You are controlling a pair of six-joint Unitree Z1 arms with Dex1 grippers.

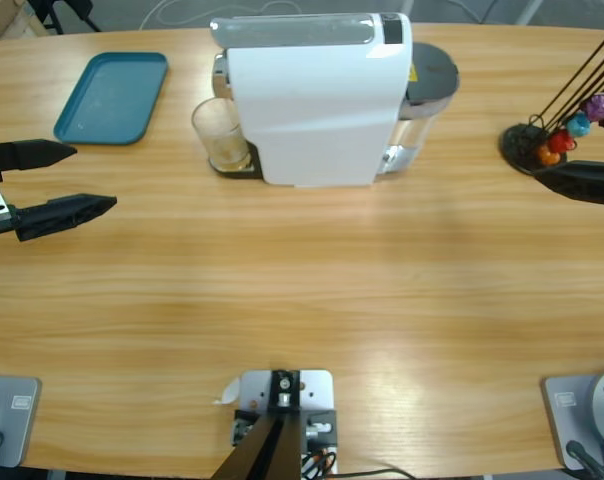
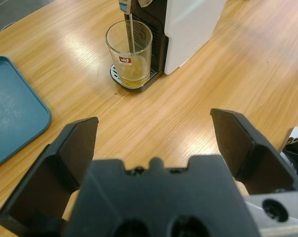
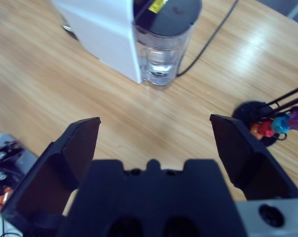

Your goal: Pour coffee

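Just shallow amber coffee [image 2: 131, 79] in clear glass [image 2: 129, 52].

I see the coffee [image 2: 131, 79] as a shallow amber pool in the clear glass [image 2: 129, 53] under the white machine's [image 1: 317, 100] spout, a thin stream falling in.

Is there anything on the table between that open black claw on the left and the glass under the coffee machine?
Nothing: the left wrist view shows only bare wooden table between the left gripper and the glass.
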